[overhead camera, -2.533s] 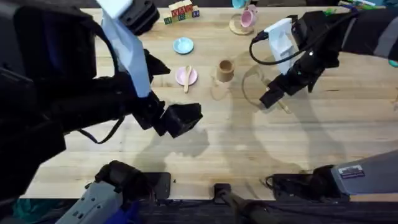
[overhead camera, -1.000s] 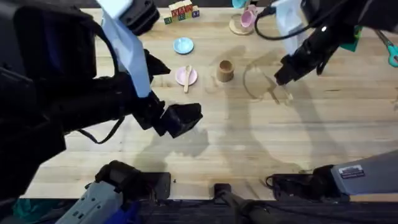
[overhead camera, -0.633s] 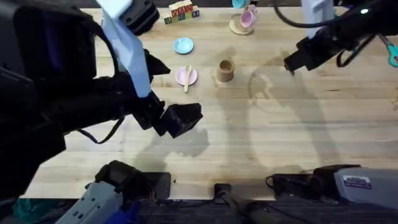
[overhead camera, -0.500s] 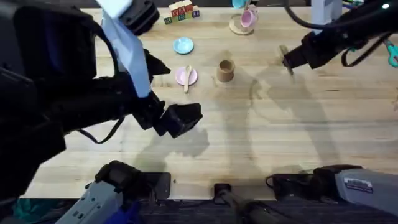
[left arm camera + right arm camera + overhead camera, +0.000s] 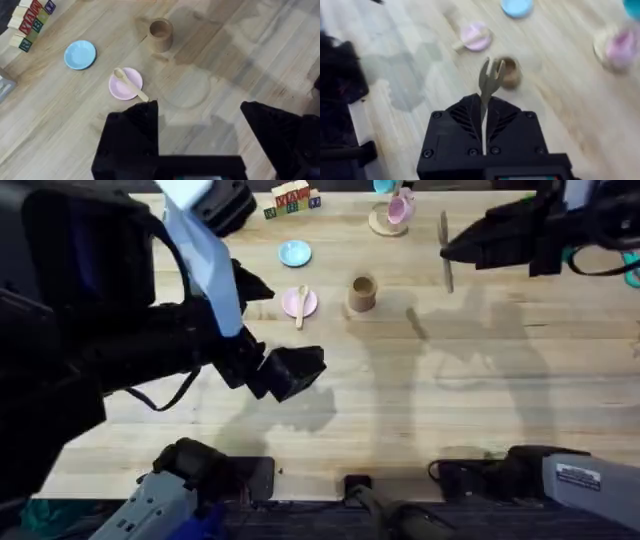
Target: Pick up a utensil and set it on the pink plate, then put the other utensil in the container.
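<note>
Fork (image 5: 445, 250) now higher in right gripper (image 5: 447, 250).

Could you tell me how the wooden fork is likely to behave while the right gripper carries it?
The fork looks thin and wooden, so probably stiff and light. Pinched by its slim handle alone in the right gripper, it might pivot.

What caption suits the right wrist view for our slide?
Right gripper holds the wooden fork above the table, the tan cup beyond its tines.
</note>
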{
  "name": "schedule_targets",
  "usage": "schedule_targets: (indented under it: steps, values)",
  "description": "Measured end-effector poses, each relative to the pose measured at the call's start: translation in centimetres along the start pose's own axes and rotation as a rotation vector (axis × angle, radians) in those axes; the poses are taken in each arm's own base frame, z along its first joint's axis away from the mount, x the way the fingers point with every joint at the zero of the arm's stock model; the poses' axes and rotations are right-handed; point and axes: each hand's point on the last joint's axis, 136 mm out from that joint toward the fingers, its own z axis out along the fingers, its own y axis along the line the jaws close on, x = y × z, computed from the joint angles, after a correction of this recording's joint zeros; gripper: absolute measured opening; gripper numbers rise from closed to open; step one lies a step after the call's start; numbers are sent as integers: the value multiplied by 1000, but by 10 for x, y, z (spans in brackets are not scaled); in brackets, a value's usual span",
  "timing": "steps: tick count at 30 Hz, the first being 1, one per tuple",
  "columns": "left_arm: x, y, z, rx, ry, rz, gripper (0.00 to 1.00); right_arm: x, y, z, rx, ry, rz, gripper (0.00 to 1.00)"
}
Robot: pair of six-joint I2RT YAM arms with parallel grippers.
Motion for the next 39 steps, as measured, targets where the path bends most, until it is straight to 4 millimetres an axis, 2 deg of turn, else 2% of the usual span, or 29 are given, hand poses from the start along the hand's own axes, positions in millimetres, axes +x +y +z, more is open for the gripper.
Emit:
schedule_targets:
  steps: [5, 6, 18, 26, 34, 39]
  values:
    - [0, 0, 0, 1, 2, -1, 993, -18, 13, 3, -110, -124, -151, 32]
    - [3, -1, 0, 5, 14, -5, 995, -21, 16, 7, -151, -167, -231, 32]
    - [6, -2, 0, 10, 26, -10, 994, -26, 16, 21, -247, -310, -432, 32]
    - [6, -2, 0, 10, 26, -10, 995, -19, 2, 41, -320, -421, -439, 32]
    - [6, -2, 0, 10, 26, -10, 995, -6, -19, 65, -336, -463, -463, 32]
    - [6, -2, 0, 10, 26, -10, 995, -3, -24, 83, -352, -487, -514, 32]
